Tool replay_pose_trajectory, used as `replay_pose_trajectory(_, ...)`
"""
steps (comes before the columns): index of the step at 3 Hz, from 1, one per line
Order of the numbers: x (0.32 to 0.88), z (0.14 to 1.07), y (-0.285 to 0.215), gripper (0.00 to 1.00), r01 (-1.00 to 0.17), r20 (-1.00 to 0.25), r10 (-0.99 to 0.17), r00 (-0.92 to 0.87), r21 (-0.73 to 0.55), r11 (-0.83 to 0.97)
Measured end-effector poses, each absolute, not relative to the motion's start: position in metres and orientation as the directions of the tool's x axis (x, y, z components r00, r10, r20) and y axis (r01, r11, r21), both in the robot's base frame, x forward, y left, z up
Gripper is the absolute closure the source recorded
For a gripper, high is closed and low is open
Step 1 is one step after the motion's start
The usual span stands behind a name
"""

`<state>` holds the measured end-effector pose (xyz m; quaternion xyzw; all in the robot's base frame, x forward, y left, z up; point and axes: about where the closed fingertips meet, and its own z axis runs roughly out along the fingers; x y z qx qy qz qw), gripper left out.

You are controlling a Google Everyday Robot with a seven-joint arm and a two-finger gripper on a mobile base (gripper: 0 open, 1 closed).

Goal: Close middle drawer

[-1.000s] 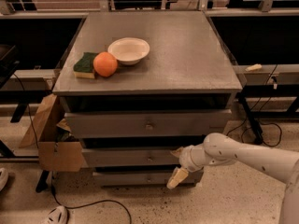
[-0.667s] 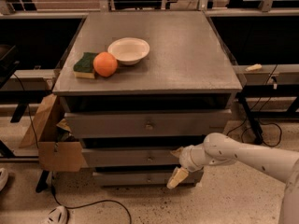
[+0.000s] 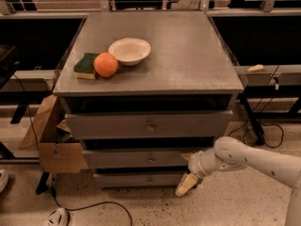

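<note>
The middle drawer [image 3: 141, 158] is the second grey front of the cabinet, with a small round knob at its centre. A dark gap shows above it, and its front sits a little behind the top drawer's front [image 3: 117, 125]. My gripper [image 3: 187, 170] comes in on the white arm from the right. It is at the right end of the middle drawer's front, low, by the bottom drawer [image 3: 136, 179]. It looks open: one cream finger [image 3: 186, 184] points down-left, and the other tip shows at the drawer's upper edge. It holds nothing.
On the cabinet top [image 3: 188, 55] are a white bowl [image 3: 130, 50], an orange [image 3: 106, 64] and a green sponge [image 3: 85, 66]. A cardboard box [image 3: 51, 145] stands against the cabinet's left side. Cables run over the floor at left and right.
</note>
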<state>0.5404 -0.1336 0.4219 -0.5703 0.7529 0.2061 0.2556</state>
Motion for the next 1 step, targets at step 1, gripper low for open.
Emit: replay_pose_trajectory(1,0.5215,0.4167,-0.1483,0.00,-0.968,-0.626,-0.744,-0.235,0.079,0.240)
